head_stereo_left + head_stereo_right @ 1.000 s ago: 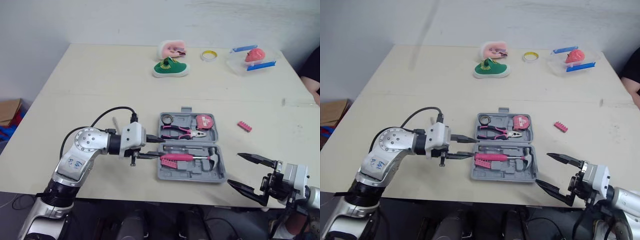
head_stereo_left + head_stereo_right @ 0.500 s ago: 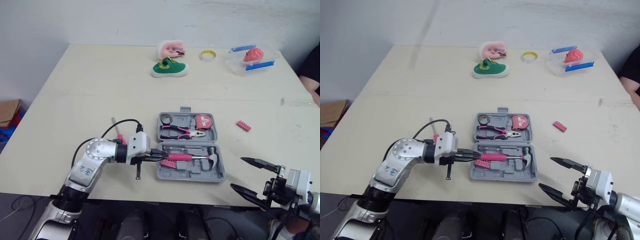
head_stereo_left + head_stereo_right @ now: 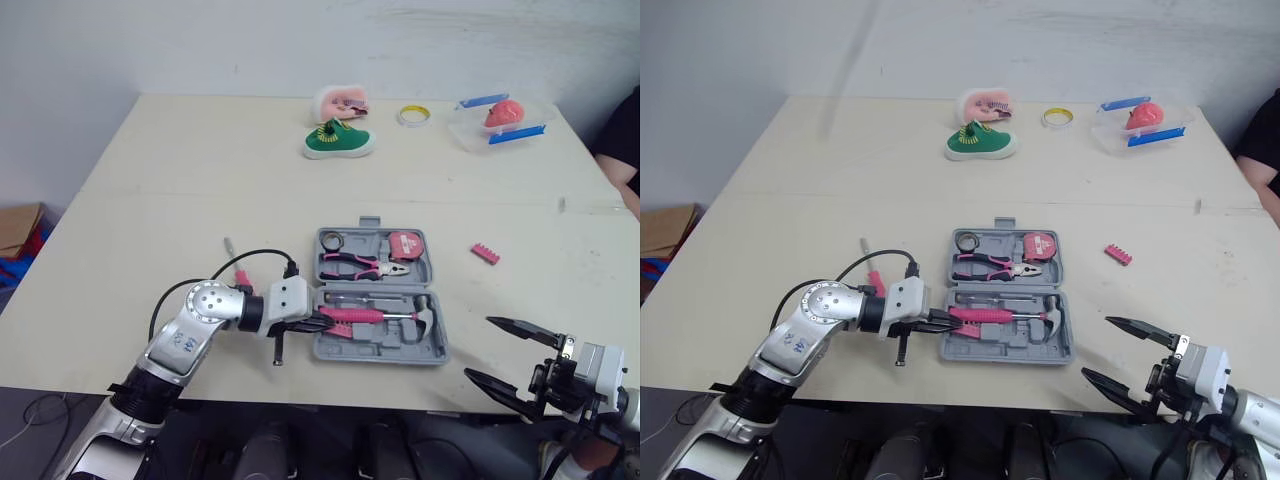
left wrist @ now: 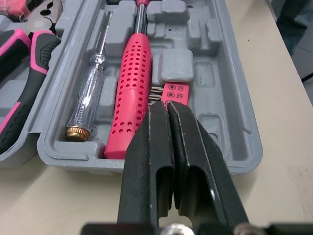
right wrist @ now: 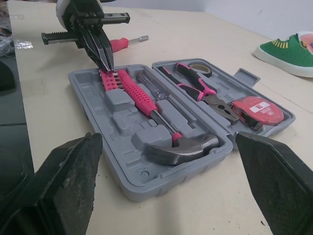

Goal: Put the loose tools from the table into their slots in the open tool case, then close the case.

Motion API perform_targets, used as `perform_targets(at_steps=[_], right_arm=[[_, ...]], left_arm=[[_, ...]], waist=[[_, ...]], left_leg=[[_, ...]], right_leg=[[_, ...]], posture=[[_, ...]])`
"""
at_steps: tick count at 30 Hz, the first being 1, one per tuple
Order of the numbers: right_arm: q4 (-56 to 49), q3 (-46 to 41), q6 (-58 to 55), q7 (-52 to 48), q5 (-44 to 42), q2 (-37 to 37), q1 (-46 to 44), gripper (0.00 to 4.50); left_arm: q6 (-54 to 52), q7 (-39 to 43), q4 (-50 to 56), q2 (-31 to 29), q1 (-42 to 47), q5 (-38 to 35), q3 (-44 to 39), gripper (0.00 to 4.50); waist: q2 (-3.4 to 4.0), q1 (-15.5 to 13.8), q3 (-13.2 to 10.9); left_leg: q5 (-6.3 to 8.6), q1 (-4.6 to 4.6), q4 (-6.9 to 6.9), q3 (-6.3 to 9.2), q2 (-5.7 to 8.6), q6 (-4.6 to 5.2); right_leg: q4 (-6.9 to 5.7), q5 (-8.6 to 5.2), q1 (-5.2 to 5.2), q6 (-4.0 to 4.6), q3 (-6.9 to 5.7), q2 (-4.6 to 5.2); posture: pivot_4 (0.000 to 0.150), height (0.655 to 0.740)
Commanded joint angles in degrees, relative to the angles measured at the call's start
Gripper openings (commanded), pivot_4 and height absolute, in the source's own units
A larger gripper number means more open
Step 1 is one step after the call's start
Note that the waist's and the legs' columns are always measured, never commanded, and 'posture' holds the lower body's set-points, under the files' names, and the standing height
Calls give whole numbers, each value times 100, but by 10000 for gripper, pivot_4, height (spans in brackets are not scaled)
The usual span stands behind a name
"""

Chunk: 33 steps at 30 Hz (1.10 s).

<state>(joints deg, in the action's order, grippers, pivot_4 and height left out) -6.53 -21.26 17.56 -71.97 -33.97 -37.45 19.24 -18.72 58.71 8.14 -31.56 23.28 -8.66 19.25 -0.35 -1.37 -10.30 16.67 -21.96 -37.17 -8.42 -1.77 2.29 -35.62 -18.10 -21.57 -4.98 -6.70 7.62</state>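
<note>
The grey tool case (image 3: pixel 400 345) lies open near the table's front edge. It holds a pink-handled hammer (image 3: pixel 375 314), pliers (image 3: pixel 362 264), a tape measure (image 3: pixel 406 243) and a clear test screwdriver (image 4: pixel 90 93). My left gripper (image 3: pixel 322 322) is shut, its tips at the case's front left corner touching a small pink bit holder (image 4: pixel 173 93) that lies beside the hammer handle. A pink screwdriver (image 3: pixel 233 268) lies on the table behind my left arm. A pink bit strip (image 3: pixel 486 254) lies to the right of the case. My right gripper (image 3: pixel 480 348) stands open off the front right, nothing in it.
At the back of the table are a green shoe (image 3: pixel 340 138), a pink item (image 3: pixel 340 100), a tape roll (image 3: pixel 412 115) and a clear container (image 3: pixel 500 120) with a red object. A person's dark sleeve (image 3: pixel 625 140) shows at the right edge.
My left gripper went from open beside the case to shut, moving right until its tips reached the case's front left corner. The right gripper sank slightly toward the front right.
</note>
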Motion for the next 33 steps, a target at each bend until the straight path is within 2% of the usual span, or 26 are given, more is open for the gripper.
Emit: perform_targets(at_steps=[1, 6, 9, 13, 20, 24, 25, 28, 33], right_arm=[[-56, -156, 120, -35, -72, 22, 23, 45000], [-111, -121, 107, 24, -43, 29, -1, 45000], [-132, -131, 82, 57, -41, 7, -31, 45000], [-206, -125, 25, 144, -29, -4, -55, 45000], [-270, -136, -34, 217, -27, -46, -49, 45000], [-355, -305, -97, 265, -83, -130, 24, 45000], [-364, -387, -116, 257, -114, -157, 82, 45000], [-314, -766, -143, 242, -153, -266, 299, 45000], [267, -1549, -32, 244, -124, -376, 499, 45000]], left_arm=[[-734, -158, -278, -97, -160, 531, 552, 340], [-1646, 135, -47, -379, -107, 714, 1238, 340], [-1578, 91, -24, -532, -118, 943, 1519, 340], [-1098, -333, -300, -161, -78, 736, 1050, 340], [8, -310, -592, 6, -82, 552, 559, 340], [1097, 72, -417, 327, -253, -566, -455, 340], [1220, 122, -389, 331, -306, -783, -719, 340], [1057, 430, -191, 53, -579, -1667, -1661, 7959], [1389, 264, -657, -646, -1018, -1666, -2855, 26607]], waist=[[14, -10, 11], [25, -5, 44], [26, 16, 82], [78, -3, 117], [79, -20, 116], [91, -1, 90], [64, 3, 68], [29, 29, 39], [20, 53, 22]], left_leg=[[-5, 1, -1, 0, 0, 9], [14, 38, 6, -1, 1, -6], [41, 88, 16, -1, -7, -16], [52, 109, 17, 0, -12, -17], [47, 97, 15, 9, -6, -8], [45, 80, 12, 8, -4, -3], [44, 64, 12, 6, -5, -3], [12, 19, 14, 5, -9, -7], [22, 18, 20, 4, -12, -25]], right_leg=[[0, 0, 1, 0, 0, 0], [3, -2, 32, 3, 4, 0], [12, -22, 79, 14, 3, -4], [12, -34, 95, 20, 7, -5], [29, -48, 94, 47, 14, 2], [27, -42, 80, 37, 14, 7], [18, -40, 57, 34, 14, 7], [-5, -35, -1, 25, 4, 3], [5, -48, 1, 28, -9, -8]], posture=[[1500, 7400], [1500, 7400], [1500, 7400], [1500, 7400], [1500, 7400], [1500, 7400], [1500, 7400], [1500, 7400], [1500, 7400]])
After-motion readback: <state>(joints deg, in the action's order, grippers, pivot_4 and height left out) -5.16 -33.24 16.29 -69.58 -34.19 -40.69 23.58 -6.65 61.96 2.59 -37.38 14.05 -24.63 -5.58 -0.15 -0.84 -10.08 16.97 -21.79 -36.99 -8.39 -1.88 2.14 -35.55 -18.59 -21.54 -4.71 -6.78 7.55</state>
